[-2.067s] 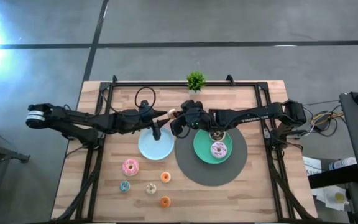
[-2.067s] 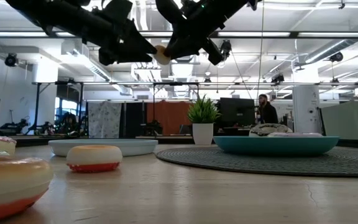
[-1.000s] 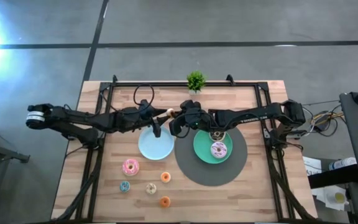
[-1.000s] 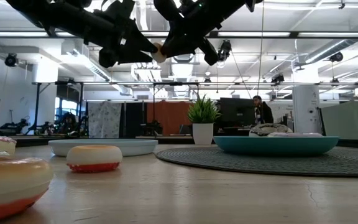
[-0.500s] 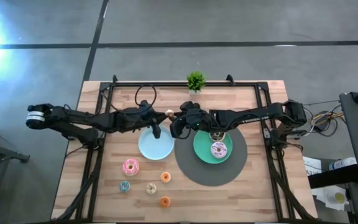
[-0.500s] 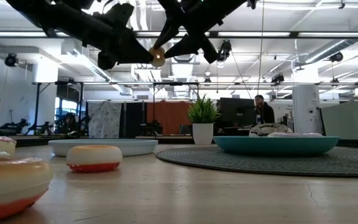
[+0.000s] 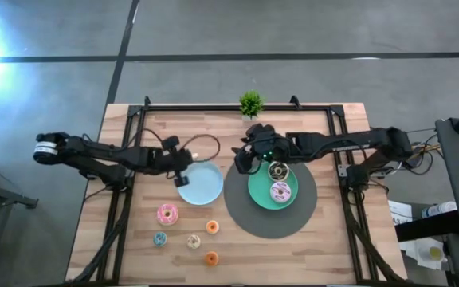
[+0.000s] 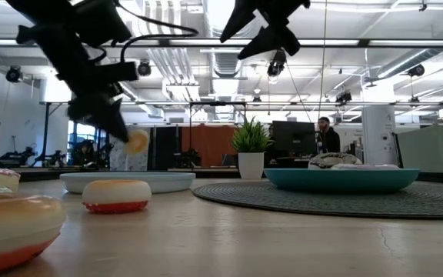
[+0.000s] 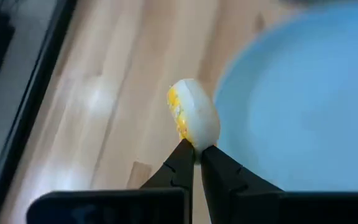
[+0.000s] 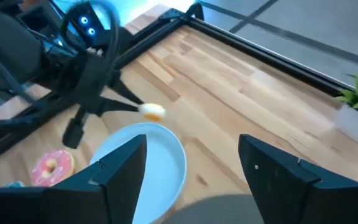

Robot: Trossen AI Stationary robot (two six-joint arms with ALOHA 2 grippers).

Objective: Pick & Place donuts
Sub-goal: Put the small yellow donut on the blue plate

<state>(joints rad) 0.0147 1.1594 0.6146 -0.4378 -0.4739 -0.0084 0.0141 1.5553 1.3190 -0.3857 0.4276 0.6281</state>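
My left gripper [image 7: 183,178] is shut on a small cream donut with a yellow side [image 9: 193,120], held above the left rim of the light-blue plate [image 7: 202,185]; the low view shows the donut [image 8: 136,141] above the plate. My right gripper [image 7: 242,163] stands open and empty, high over the left edge of the green plate [image 7: 260,191]. On that plate lie a chocolate donut [image 7: 277,171] and a lilac-white sprinkled donut [image 7: 280,191]. A pink donut [image 7: 166,214], a teal one [image 7: 159,238], a cream one [image 7: 194,241] and two orange ones [image 7: 212,226] lie flat on the table. My left gripper pinches the donut's rim [image 9: 194,142] between its two fingertips. The fingers slant down toward the plate from the table's left. The donut sticks out beyond the fingertips, held edge-on, lifted clear of plate and table.
A round grey mat [image 7: 253,223] lies under the green plate. A small potted plant [image 7: 251,102] stands at the table's far edge. A black frame [image 7: 213,106] runs along the far and side edges. A person shows in the room behind [image 8: 329,138].
The donut has passed from my right gripper to my left. My left gripper shut on it, then swung down and toward the table's left and near side, to the light-blue plate's left rim. My right gripper opened, let go and drew back toward the green plate.
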